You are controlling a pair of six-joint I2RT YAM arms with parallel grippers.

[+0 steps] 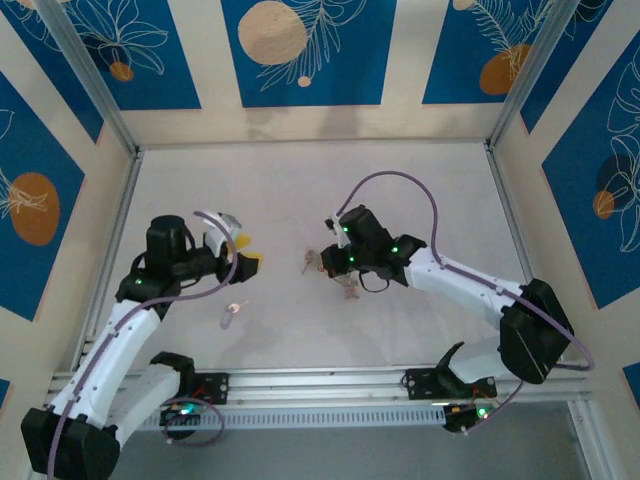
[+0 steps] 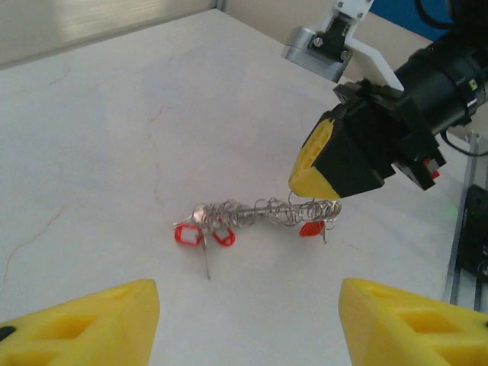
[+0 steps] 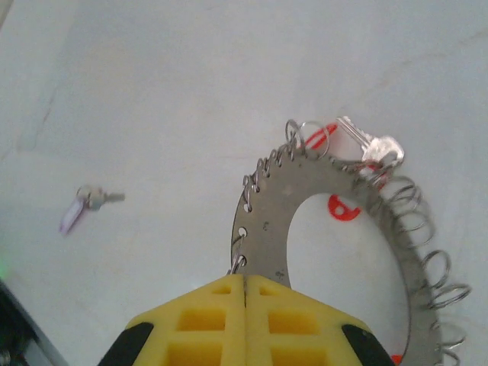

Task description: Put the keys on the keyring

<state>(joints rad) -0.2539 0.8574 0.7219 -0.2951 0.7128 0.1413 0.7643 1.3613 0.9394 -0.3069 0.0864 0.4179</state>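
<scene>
The right gripper (image 1: 328, 262) has its yellow fingers (image 3: 213, 313) pressed tight together on the outer edge of the keyring (image 3: 267, 221), near the middle of the worktop (image 1: 300, 190). From the right wrist the keyring is a flat grey band with small wire loops (image 3: 415, 221) strung along its outer edge, curving up and away from the fingers. From the left wrist it shows edge-on (image 2: 263, 213), its long axis running left to right across the view; the right end sits a little higher, pinched in the right gripper (image 2: 328, 164), and the left end is up in the air too. Red-headed keys (image 2: 187, 233) hang at the left end, one with its thin shaft pointing straight down, and another red one (image 2: 310, 228) hangs just under the gripped end. A silver key (image 3: 374, 145) lies against the ring's far edge. A whitish-pink key (image 1: 230, 315) lies alone toward the near edge, well apart from the ring, its head (image 3: 70, 217) lower left and its metal end upper right. The left gripper (image 2: 248, 320) is spread wide and holds nothing, facing the ring from the left side.
</scene>
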